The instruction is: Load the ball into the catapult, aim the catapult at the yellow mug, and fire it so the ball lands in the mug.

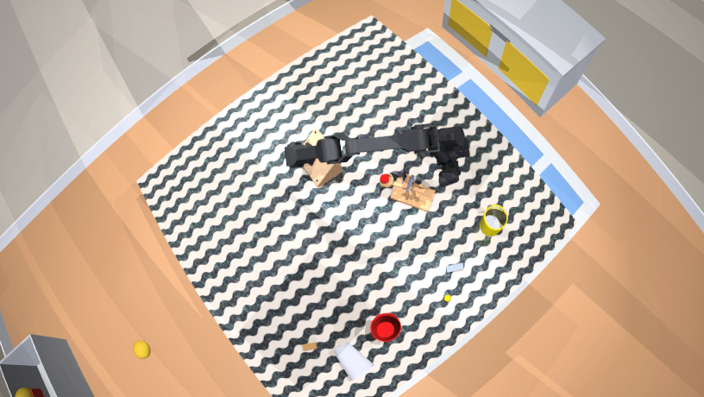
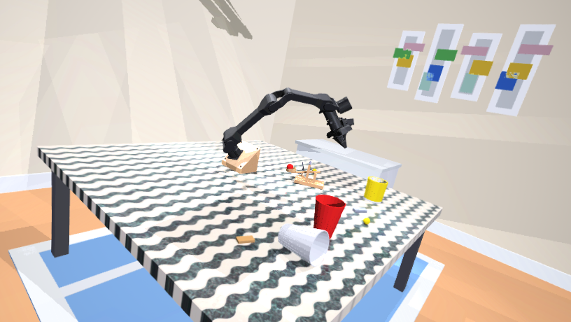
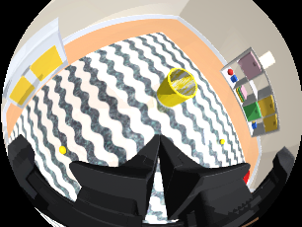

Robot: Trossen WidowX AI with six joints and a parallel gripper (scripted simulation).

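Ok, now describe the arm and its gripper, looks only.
The arm is black throughout, built of slim, angular links joined by chunky, rounded joints. The gripper is black too, with two broad, faceted fingers that taper to pointed tips. A boxy black part sits near the wrist. No coloured markings or loose cables show on either.
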